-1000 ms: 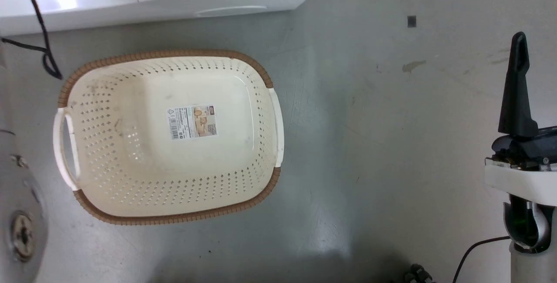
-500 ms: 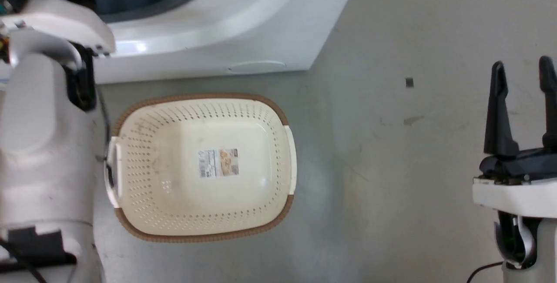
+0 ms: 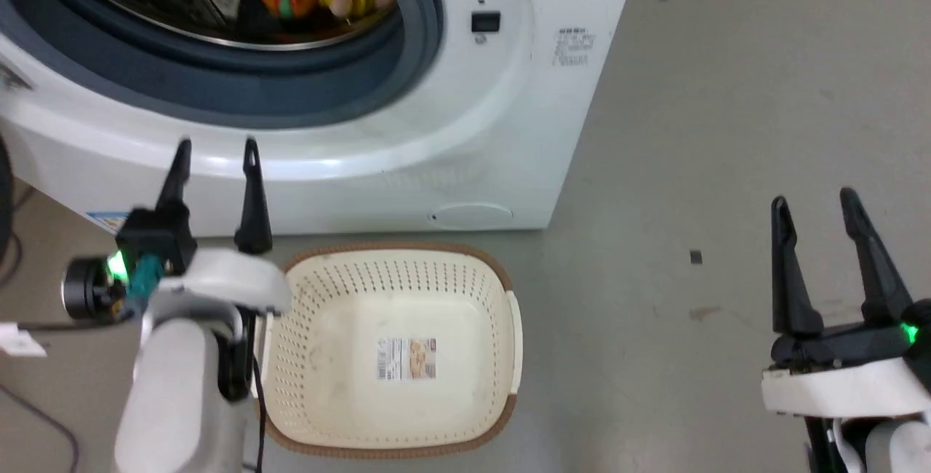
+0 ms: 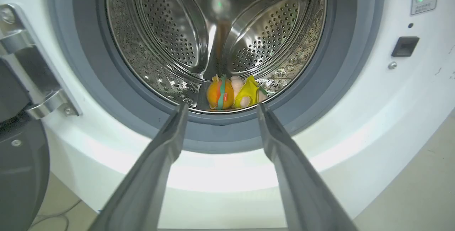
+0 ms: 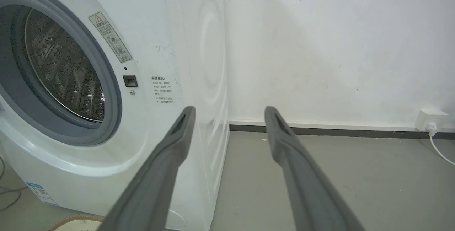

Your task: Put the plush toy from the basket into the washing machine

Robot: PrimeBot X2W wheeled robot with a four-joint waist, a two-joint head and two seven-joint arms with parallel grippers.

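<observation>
While the left gripper hangs spread outside the washing machine, the plush toy lies beyond its fingertips, low in the drum behind the gasket. Right gripper likewise spread. Lying near the front, the toy might catch in the door.

1. You see the plush toy in orange striped green and red, with peach-pink and yellow parts.
2. The washing machine is white, its gasket grey, its drum shiny steel dotted with holes.
3. The basket is cream with perforated walls and a brown rim.
4. The floor is grey-green.
5. Your left hand and right hand have black fingers.
</observation>
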